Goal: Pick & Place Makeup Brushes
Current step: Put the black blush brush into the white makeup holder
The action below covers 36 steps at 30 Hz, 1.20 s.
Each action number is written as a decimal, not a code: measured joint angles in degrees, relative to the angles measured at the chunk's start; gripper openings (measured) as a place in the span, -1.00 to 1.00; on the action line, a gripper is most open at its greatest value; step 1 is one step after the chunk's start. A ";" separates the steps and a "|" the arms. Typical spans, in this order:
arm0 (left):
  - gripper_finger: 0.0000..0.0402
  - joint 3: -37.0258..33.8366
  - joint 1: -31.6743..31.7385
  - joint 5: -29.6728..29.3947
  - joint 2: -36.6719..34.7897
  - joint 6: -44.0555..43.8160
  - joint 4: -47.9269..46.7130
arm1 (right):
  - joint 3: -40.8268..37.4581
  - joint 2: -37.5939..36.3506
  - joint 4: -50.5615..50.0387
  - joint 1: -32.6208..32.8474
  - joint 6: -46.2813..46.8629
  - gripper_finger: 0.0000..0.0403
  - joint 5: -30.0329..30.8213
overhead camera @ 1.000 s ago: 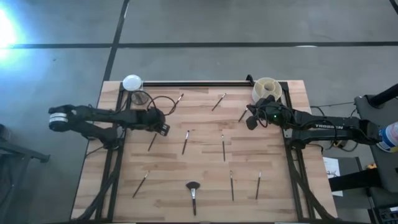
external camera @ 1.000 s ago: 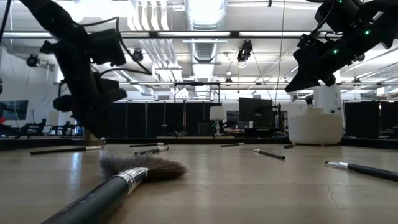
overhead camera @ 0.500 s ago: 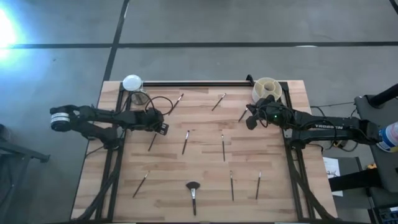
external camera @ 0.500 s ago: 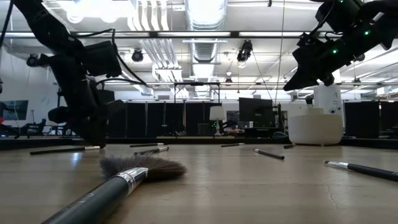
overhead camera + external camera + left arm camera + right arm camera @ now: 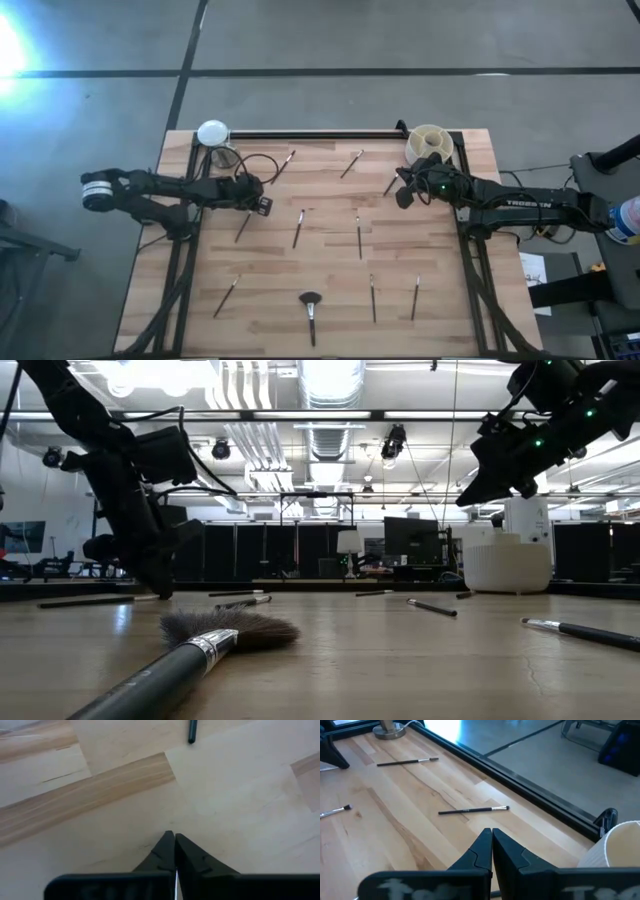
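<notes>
Your left gripper [image 5: 174,840] is pressed together on a brush, low over the table [image 5: 330,255]. Your right gripper [image 5: 491,834], also pressed together, hovers near the cup [image 5: 428,142]. Other brushes [image 5: 359,236] lie scattered.
</notes>
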 joint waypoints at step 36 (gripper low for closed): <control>-1.00 -7.80 -1.90 8.34 -6.72 19.79 72.12 | -6.44 5.85 28.69 0.03 1.86 -0.96 -18.89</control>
